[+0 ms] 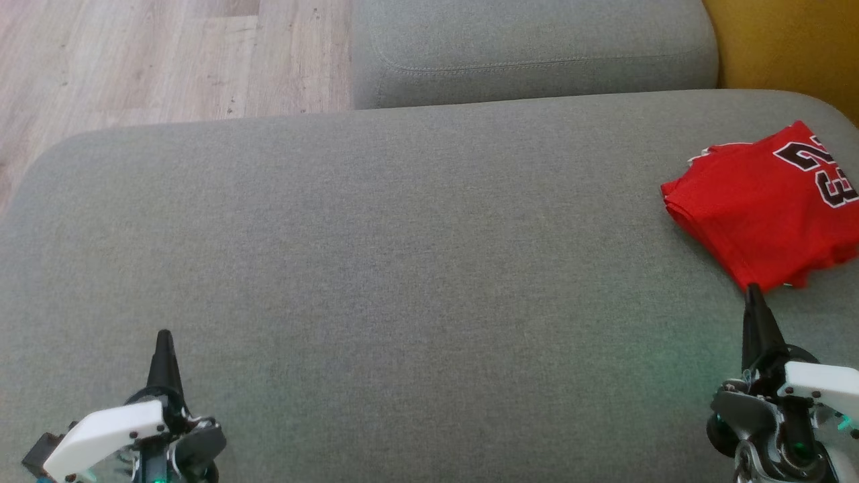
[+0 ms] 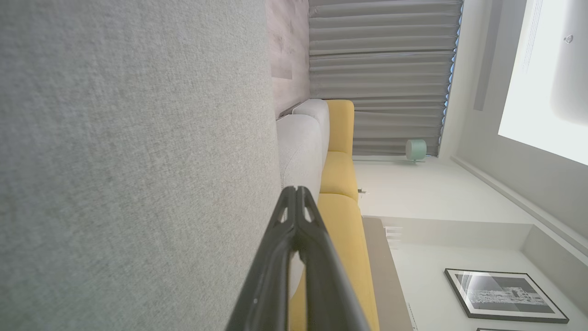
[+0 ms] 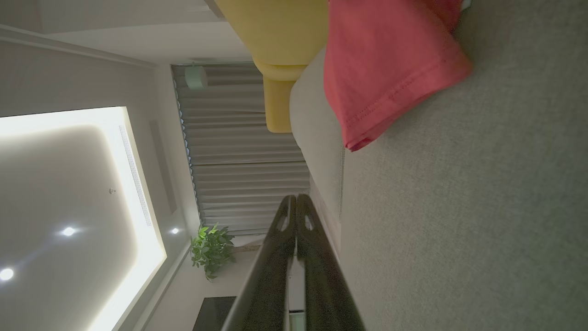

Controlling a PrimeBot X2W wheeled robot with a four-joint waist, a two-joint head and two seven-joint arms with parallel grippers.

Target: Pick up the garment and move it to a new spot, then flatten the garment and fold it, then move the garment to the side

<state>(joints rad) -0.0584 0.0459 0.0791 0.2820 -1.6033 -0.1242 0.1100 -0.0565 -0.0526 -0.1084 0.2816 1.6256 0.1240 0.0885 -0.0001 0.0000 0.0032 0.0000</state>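
One big grey cushion [image 1: 402,268] lies under both arms, and most of its top is open room. The garment [image 1: 758,208], a red shirt with black and white numbers, lies folded on the cushion's far right part. It runs off the right side of the head view. Its stacked left edge looks neat, and one corner points toward the cushion's near right part. The cushion's far edge curves round at its left corner. Past that edge you can see wood floor [image 1: 134,60] and a second grey cushion [image 1: 530,47]. Something yellow [image 1: 785,40] stands past the cushion's far right corner.

Your left end effector [image 1: 163,335] is low over the cushion's near left part. Its fingers are pressed tight together with nothing between them, and they point at the cushion's far edge. Your right end effector [image 1: 753,290] is over the cushion's near right part, pinched tight and empty too. Its tip is just beside the garment's near corner. The right wrist view shows a small gap between them.
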